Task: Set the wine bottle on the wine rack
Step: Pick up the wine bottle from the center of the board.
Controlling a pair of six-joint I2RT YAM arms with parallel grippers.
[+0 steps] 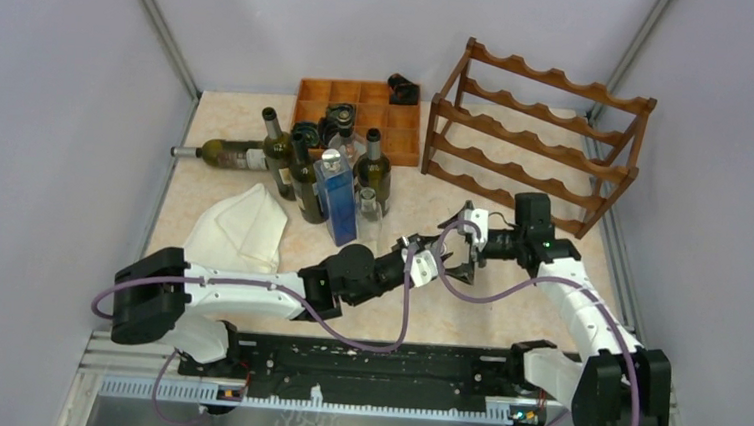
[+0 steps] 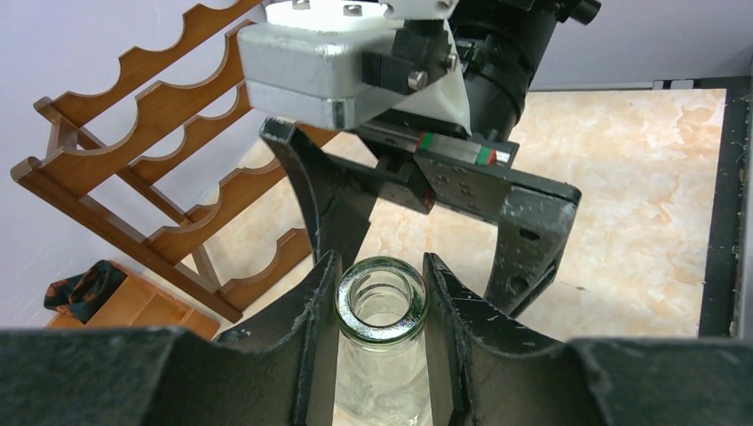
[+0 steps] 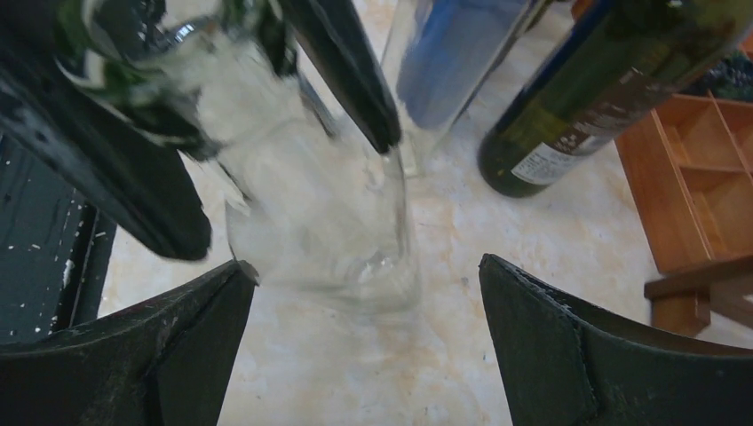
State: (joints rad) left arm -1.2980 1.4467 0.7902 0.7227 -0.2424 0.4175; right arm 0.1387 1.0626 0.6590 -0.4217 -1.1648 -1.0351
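Your left gripper [image 2: 382,268] is pinched tight on the neck of the clear wine bottle [image 2: 380,306], just under the lip. The bottle is on the near side of the wine rack [image 1: 533,144], in front of its lowest rail and not yet in any cradle. Your right gripper [image 3: 366,266] stands wide open around the bottle's lower body, with no pad touching glass. From these views you can tell that the bottle's base is off the table.

The risk is in the handover. If you release the neck before the right fingers have closed, the bottle will probably drop. The body sits nearer one right finger than the other, so closing off-centre may shove the smooth glass sideways and twist it in the neck grip. The standing bottles [image 1: 305,183] and the blue bottle [image 1: 336,205], left of the rack, are near enough that a wide swing could topple them. The rack's front rail is close ahead of the right wrist, so a hasty lift may clip it.

The tabletop [image 1: 235,113] is pale marbled stone, hard and likely slippery. Plain grey walls [image 1: 60,101] close in behind the rack and on both sides.
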